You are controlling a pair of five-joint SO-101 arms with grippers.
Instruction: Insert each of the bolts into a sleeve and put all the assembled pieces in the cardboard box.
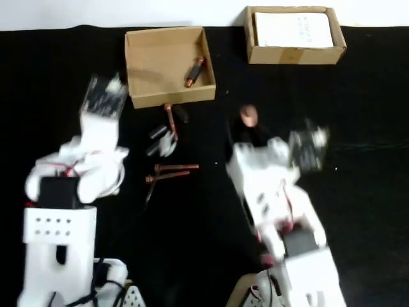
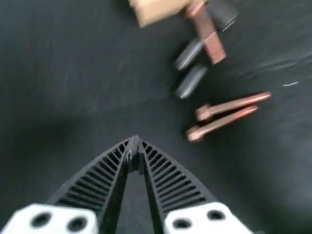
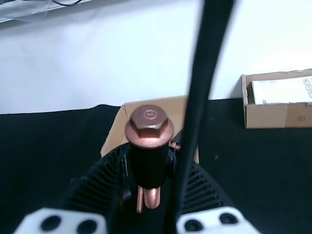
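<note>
R gripper [image 3: 146, 163] clamps sleeved bolt [image 3: 148, 130]; L gripper [image 2: 134, 148] closed.

High view fixed well above the cardboard box [image 1: 153, 64], looking down over the whole table [image 1: 358, 115], left wrist view close over the table near the box, right wrist view low, facing the box, all 3 sharing it

2nd box [image 1: 294, 56] w/ paper [image 1: 294, 29], black cloth [image 1: 370, 192]

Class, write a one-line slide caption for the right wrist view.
Right jaws clamp a black sleeve with a copper bolt seated through it, the cardboard box behind.
</note>
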